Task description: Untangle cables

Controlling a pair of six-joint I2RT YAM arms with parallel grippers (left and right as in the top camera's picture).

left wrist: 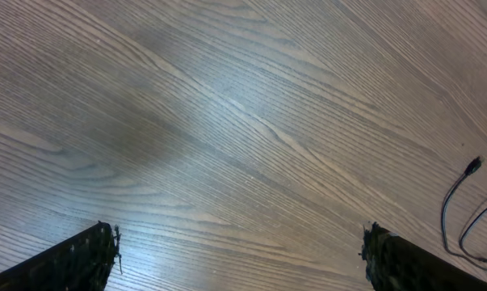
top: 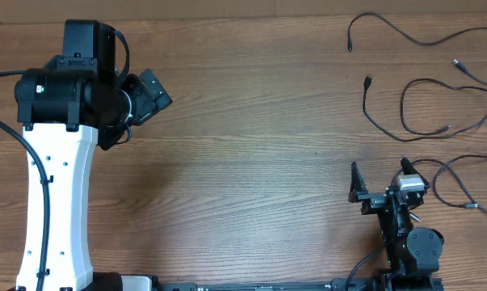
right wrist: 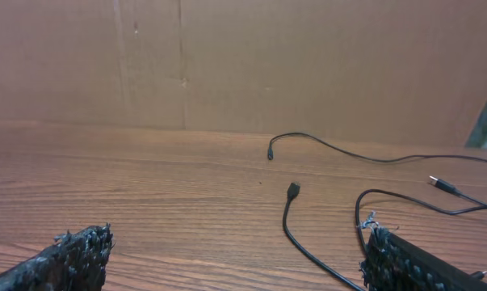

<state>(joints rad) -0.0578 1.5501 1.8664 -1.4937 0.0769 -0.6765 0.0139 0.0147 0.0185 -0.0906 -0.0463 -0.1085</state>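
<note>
Currently listed, item by item.

- Left arm (top: 56, 186): white link along the left side of the table (top: 251, 162), black wrist bent over toward the right.
- Left gripper (top: 150, 95): tilted down above bare wood, jaws spread wide, holding nothing, well apart from the cords.
- Right arm (top: 413, 246): folded low at the near right edge.
- Right gripper (top: 380, 182): points toward the far side, jaws wide apart and empty. In its wrist view both fingers (right wrist: 73, 259) frame the wood low in the picture.
- Cables (top: 367, 80): separate thin black strands on the right part of the table, none bunched.
 - One curves along the far edge.
 - One forms a loose loop in the middle.
 - One lies just beside the right gripper, on its right.
 - A small plug (right wrist: 292, 188) points away from the right gripper, ahead of it.
</note>
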